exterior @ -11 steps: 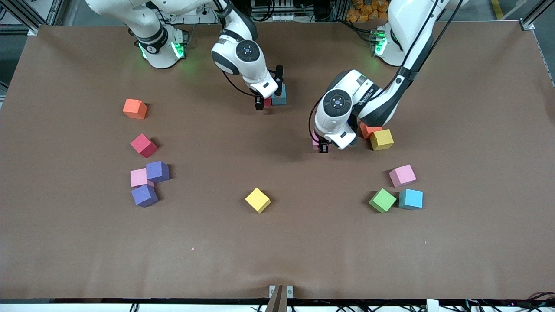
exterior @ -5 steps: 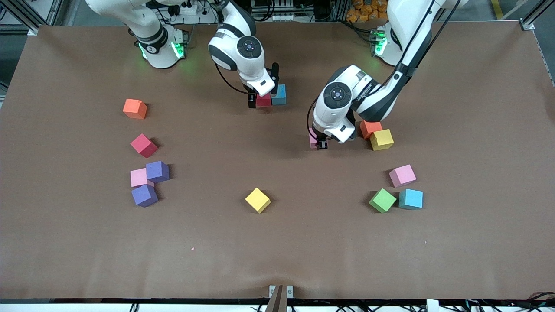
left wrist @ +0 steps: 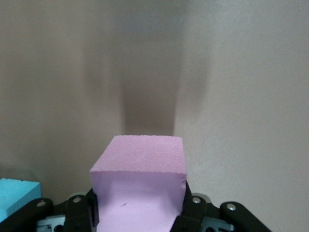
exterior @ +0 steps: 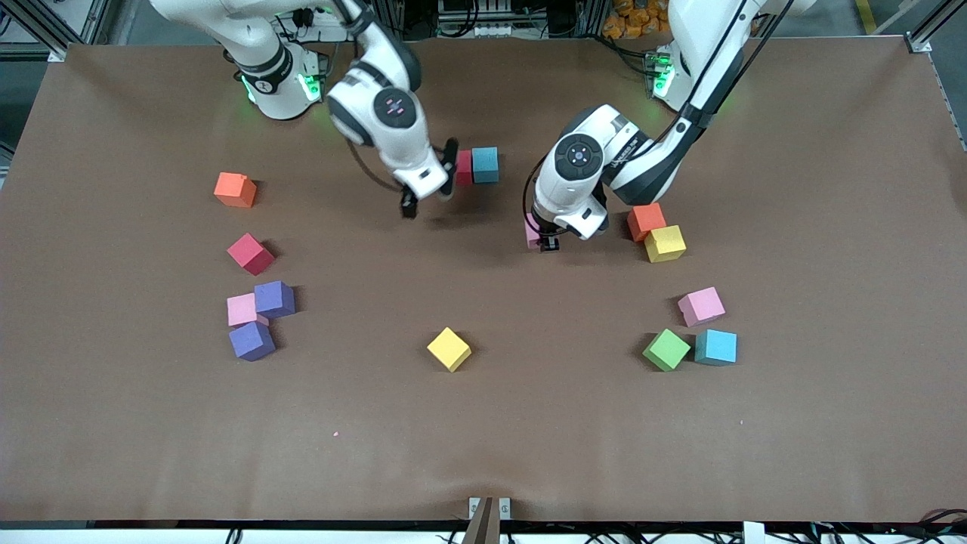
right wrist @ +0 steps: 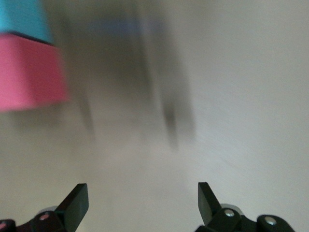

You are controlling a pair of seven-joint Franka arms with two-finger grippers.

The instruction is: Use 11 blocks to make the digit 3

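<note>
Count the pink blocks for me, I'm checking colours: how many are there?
3. One pink block touches a purple block toward the right arm's end; one lies by the green block; one is in the left gripper. None seems hidden.

High front camera faces both robots; wrist cameras look down close, sharing table (exterior: 483, 423).

Two white arms with smooth, round shapes are seen. Green lights are shown glowing near each base. A dark round cap with small dots is set on each wrist. Black cables are looped along the arms. The left gripper (left wrist: 140, 220) and right gripper (right wrist: 142, 203) are made of black parts with silver screws.
</note>
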